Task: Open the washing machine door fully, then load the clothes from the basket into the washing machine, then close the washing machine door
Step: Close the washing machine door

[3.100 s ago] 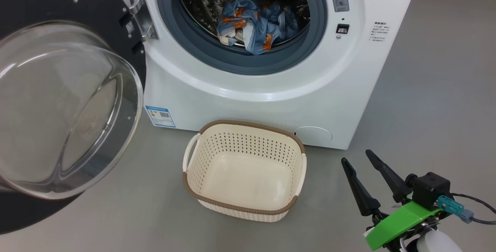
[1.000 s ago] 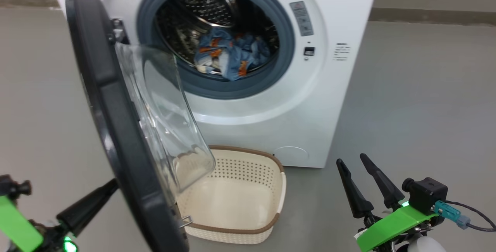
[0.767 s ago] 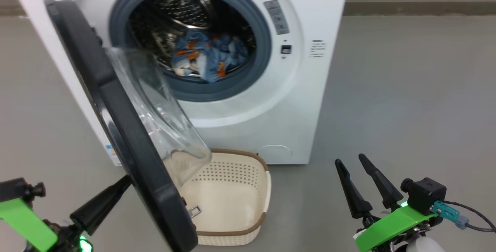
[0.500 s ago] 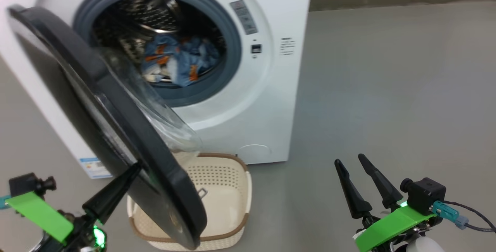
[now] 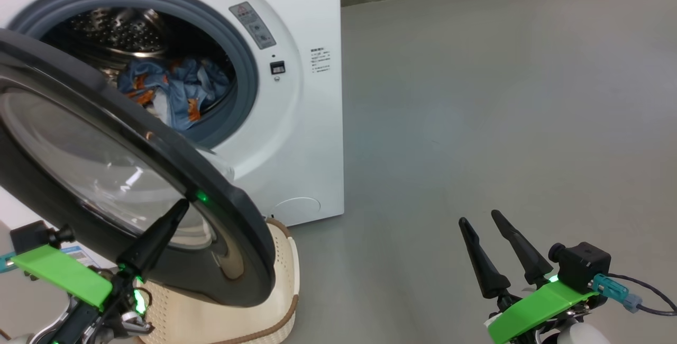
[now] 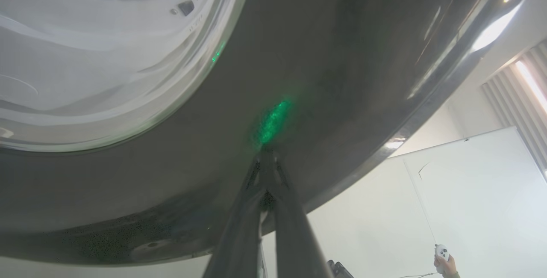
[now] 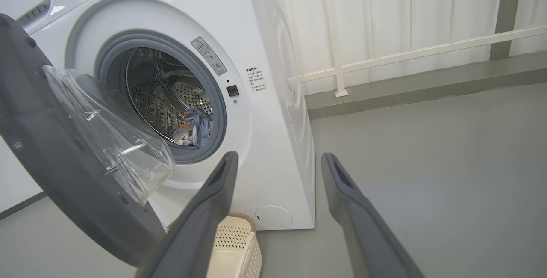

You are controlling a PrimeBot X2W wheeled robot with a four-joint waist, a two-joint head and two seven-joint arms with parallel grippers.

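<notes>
Left claw [image 5: 181, 207] against round glossy black door [image 5: 240, 227]

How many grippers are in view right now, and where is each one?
2. The left gripper, shut, has its tip against the outer face of the washing machine door. The right gripper, open, hangs over the floor right of the washing machine.

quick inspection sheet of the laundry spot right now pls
surface: smooth grey floor
job's things: washing machine door partly open; clothes inside the washing machine; basket on the floor beneath the door, its inside hidden
clutter: nothing seen
claws: left claw shut, tip against the door's outer face; right claw open, holding nothing
cables: dark cable at the right wrist
surroundings: white railing; a person's hand holding a controller
</notes>
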